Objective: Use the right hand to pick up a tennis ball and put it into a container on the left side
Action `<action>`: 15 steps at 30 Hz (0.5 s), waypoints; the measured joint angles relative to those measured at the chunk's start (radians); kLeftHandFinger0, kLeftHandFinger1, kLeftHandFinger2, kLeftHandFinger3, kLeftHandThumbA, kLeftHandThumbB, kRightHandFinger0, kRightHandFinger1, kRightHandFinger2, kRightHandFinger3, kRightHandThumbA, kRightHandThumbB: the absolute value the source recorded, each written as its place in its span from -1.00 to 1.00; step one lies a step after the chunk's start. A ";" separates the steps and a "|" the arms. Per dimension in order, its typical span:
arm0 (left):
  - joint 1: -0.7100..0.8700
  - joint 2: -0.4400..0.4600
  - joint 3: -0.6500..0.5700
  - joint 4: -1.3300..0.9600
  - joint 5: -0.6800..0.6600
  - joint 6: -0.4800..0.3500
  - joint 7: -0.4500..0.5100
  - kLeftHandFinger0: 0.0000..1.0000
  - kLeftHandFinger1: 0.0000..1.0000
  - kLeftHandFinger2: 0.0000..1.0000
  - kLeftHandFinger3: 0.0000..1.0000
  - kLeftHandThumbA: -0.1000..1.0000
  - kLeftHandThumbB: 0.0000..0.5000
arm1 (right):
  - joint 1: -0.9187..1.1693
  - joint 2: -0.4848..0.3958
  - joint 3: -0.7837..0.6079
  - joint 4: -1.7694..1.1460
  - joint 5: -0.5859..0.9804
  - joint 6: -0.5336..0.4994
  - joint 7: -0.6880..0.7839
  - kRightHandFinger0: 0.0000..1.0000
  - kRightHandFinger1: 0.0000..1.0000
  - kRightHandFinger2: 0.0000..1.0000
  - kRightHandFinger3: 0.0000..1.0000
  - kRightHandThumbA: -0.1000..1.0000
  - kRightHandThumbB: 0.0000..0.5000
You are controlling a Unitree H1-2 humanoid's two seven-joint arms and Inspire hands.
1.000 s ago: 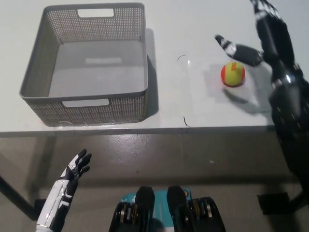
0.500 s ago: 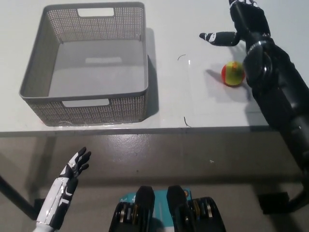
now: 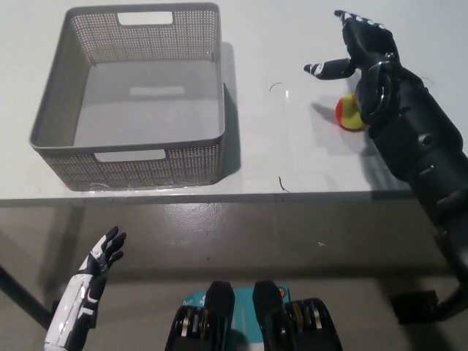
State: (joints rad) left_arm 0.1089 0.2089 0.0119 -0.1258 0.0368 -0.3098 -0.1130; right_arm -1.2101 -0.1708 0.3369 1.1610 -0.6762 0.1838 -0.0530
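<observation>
Small yellow-and-red tennis ball (image 3: 348, 114) resting on the pale grey worktop (image 3: 292, 157), well to the right of the grey perforated plastic basket (image 3: 131, 99) and partly hidden behind the black right arm (image 3: 417, 146). Only the ball's left part visible, with its shadow falling toward the basket side.

Black right hand (image 3: 358, 47) spread open above the worktop, farther from the near worktop edge than the ball and a little toward the basket from it. Fingers (image 3: 362, 22) apart and extended, holding nothing; one white-tipped finger (image 3: 325, 69) pointing toward the basket. Hard to tell whether the wrist touches the ball; arm and ball overlapping in the head view.

Basket standing upright on the worktop's left part, rectangular, with slot handles cut into its far and near walls, nothing inside. Near wall just inside the worktop's front edge. A thin dark curved mark (image 3: 274, 86) on the worktop between basket and ball, another short dark mark (image 3: 281, 183) near the front edge, right of the basket.

White left hand (image 3: 99, 259) low in the picture, below the worktop's front edge and below the basket, over the glossy brown floor (image 3: 292, 241). Dark fingers apart and empty, resting clear of everything.
</observation>
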 measured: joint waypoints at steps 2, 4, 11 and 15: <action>0.002 0.000 0.004 0.000 0.000 0.000 0.000 1.00 1.00 1.00 1.00 1.00 0.14 | -0.001 0.003 0.005 0.020 0.002 -0.002 -0.004 1.00 1.00 1.00 1.00 0.81 1.00; 0.005 0.000 0.009 0.000 0.000 0.000 0.000 1.00 1.00 1.00 1.00 1.00 0.15 | -0.002 0.006 0.011 0.045 0.006 -0.003 -0.007 1.00 1.00 1.00 1.00 0.81 1.00; 0.011 0.000 0.023 0.000 0.000 0.000 0.000 1.00 1.00 1.00 1.00 1.00 0.12 | -0.002 0.009 0.019 0.105 0.023 -0.005 -0.012 1.00 1.00 1.00 1.00 0.80 0.97; 0.013 0.000 0.026 -0.001 0.000 0.000 0.000 1.00 1.00 1.00 1.00 1.00 0.14 | -0.002 0.009 0.022 0.126 0.034 -0.006 -0.013 1.00 1.00 1.00 1.00 0.80 1.00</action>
State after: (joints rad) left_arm 0.1220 0.2086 0.0382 -0.1268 0.0364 -0.3102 -0.1130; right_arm -1.2123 -0.1613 0.3586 1.2872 -0.6424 0.1776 -0.0656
